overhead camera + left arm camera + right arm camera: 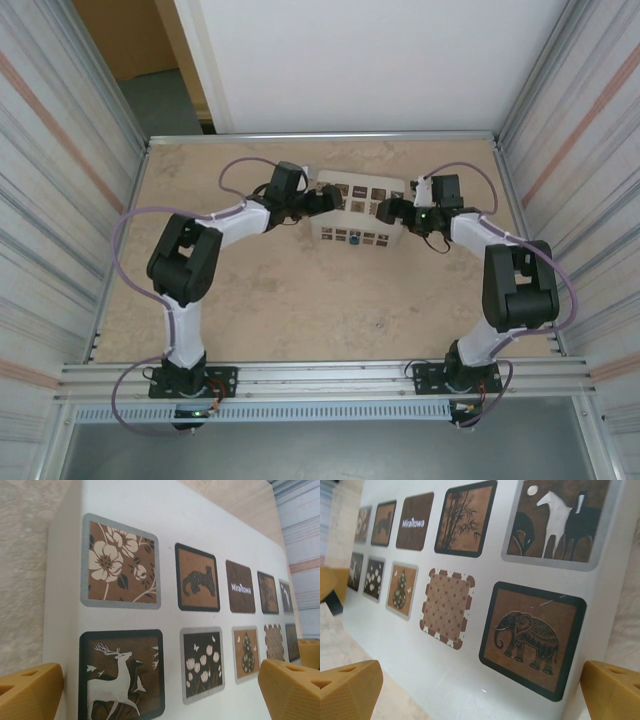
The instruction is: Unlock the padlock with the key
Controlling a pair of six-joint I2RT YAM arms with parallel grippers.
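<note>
Your left gripper (332, 200) and right gripper (386, 210) both stand wide, one straddling each end of the white box (360, 213); its inside is hidden.

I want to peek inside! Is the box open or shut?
Shut, it seems: the box has its picture-covered top lying flat and unbroken in both wrist views, with no gap showing.

The white box (165, 525) had a smooth, faintly glossy skin, like coated card. Its brown printed panels (120, 562) looked matt and paper-like. My left fingers (30, 690) and my right fingers (347, 687) were matt yellow plastic, finely dimpled on one face. The table (300, 290) was dull, mottled and stone-like. The side walls (60, 150) were striped cloth.
</note>
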